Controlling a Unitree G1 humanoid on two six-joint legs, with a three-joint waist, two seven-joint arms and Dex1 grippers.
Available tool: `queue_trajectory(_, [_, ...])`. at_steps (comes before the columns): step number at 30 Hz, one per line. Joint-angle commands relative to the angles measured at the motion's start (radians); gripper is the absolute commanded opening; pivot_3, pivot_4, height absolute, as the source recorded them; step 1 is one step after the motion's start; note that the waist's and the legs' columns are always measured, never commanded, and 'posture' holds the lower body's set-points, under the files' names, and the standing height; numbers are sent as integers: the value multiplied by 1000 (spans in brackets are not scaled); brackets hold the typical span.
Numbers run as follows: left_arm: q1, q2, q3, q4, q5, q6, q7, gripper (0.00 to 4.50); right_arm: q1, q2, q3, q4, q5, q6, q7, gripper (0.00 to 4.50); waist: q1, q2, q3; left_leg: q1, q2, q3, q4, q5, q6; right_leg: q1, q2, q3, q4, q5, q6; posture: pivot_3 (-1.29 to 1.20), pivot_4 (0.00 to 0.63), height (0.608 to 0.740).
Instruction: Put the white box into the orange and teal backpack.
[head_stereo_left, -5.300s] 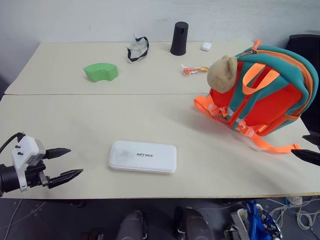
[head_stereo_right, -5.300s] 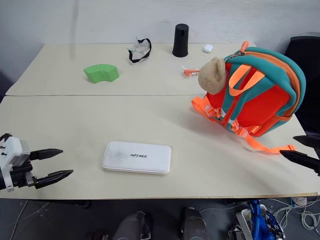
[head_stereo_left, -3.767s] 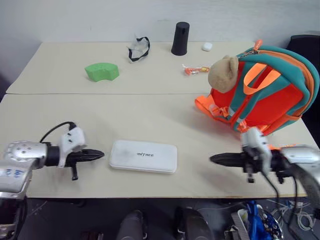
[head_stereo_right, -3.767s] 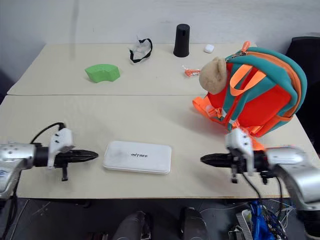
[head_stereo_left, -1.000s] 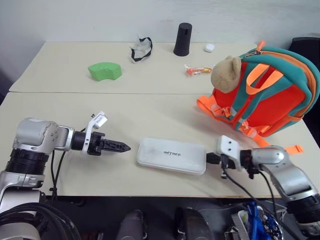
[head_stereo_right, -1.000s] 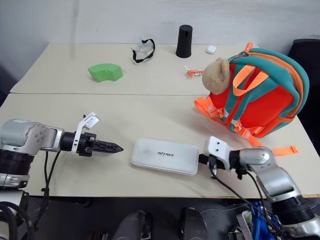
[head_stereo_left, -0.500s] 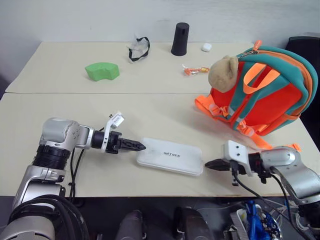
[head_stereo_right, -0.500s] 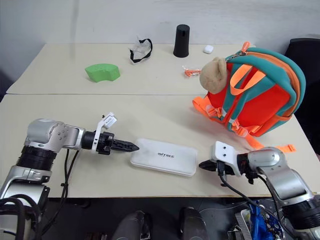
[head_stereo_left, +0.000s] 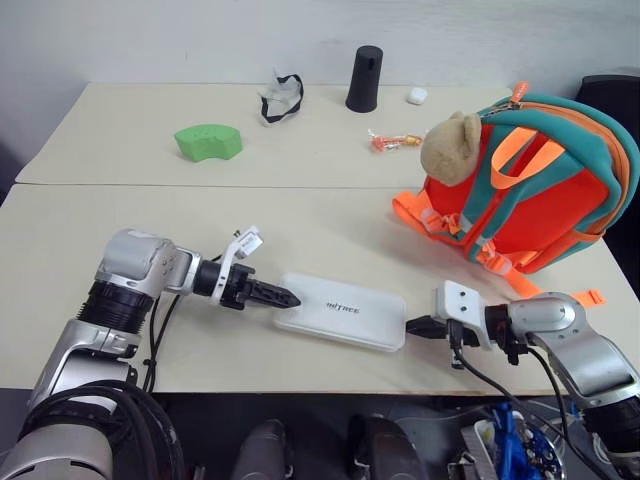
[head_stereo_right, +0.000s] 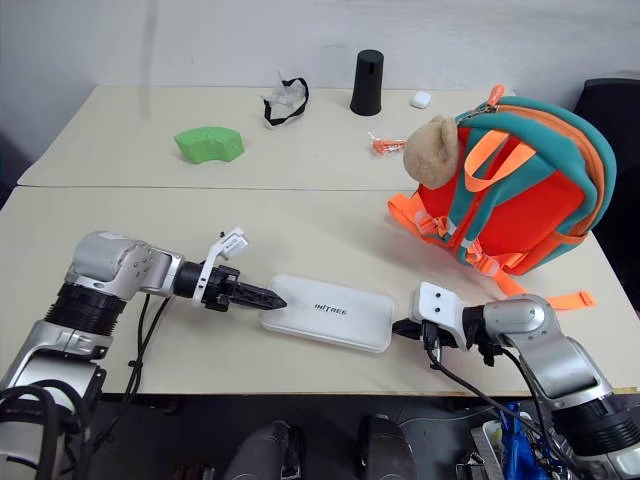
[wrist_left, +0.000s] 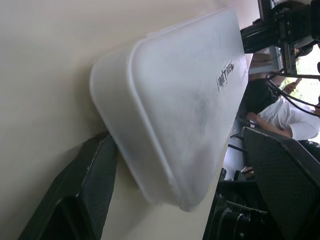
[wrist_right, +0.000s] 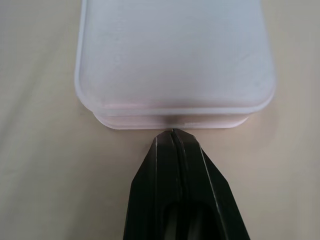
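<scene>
Head view, white box (head_stereo_left: 342, 312) between both grippers

There were two tables (head_stereo_left: 120, 215), one white box (head_stereo_left: 341, 311), one backpack (head_stereo_left: 545, 205) with one teddy bear (head_stereo_left: 448, 148), one green block (head_stereo_left: 207, 141), one black cup (head_stereo_left: 365, 78), one tiny white thing (head_stereo_left: 416, 96), one orange wrapper (head_stereo_left: 391, 141), and two grippers, left gripper (head_stereo_left: 285, 297) and right gripper (head_stereo_left: 412, 327).
</scene>
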Motion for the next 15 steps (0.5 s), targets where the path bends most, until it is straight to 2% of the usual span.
queue_trajectory(1, [-30, -57, -11, 16, -6, 17, 5, 4069, -10, 18, 2, -22, 4, 1, -12, 0, 1, 0, 0, 0, 0, 0, 0, 0, 0, 0, 0, 0, 0, 0, 0, 0, 150, 740])
queue_trajectory(7, [-84, -101, 0, 86, 10, 7, 7, 4069, 14, 18, 5, -28, -8, -11, -24, 0, -2, 0, 0, 0, 0, 0, 0, 0, 0, 0, 0, 0, 0, 0, 0, 0, 150, 740])
queue_trajectory(15, [-124, -51, -74, 104, 27, -29, -75, 4069, 32, 21, 10, -25, -21, -26, -38, 0, -3, 0, 0, 0, 0, 0, 0, 0, 0, 0, 1, 0, 0, 0, 0, 0, 150, 740])
